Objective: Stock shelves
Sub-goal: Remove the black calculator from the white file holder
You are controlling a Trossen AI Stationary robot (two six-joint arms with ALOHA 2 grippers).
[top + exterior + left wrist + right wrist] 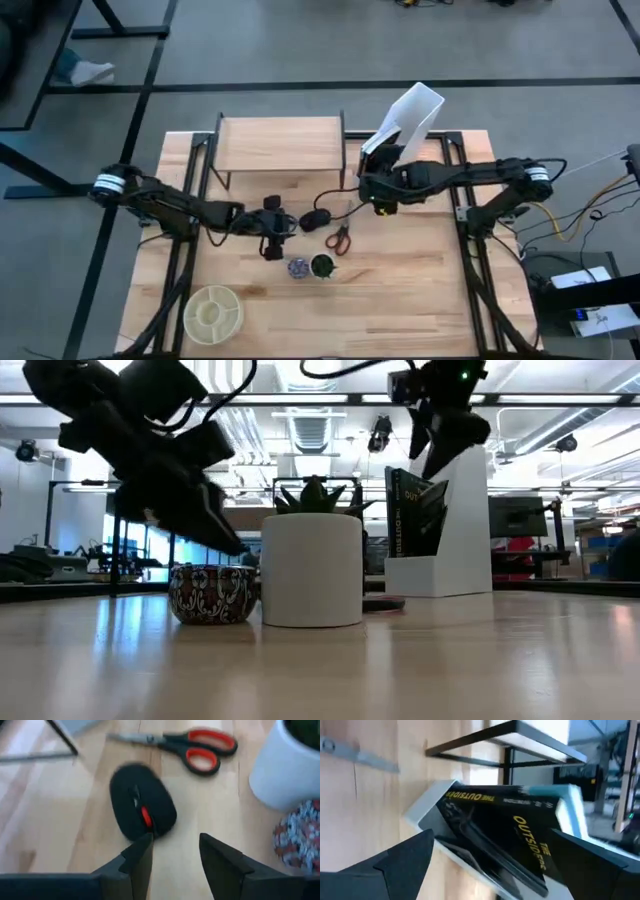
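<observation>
The shelves (275,145), a low light-wood board on black legs, stand at the table's far side with a bare top; they also show in the right wrist view (530,742). Right of them stands a white file holder (410,118) with a black book (505,835) leaning in it. My right gripper (491,835) hovers open at the holder's near end, one finger on either side of the book and apart from it. My left gripper (176,840) is open just short of a black mouse (142,807) at mid-table, with nothing between its fingers.
Red-handled scissors (340,238) lie right of the mouse. Nearer the front stand a patterned tin (298,267) and a white plant pot (322,265). A pale divided plate (213,312) sits at the near left. Bare wood stretches across the near right.
</observation>
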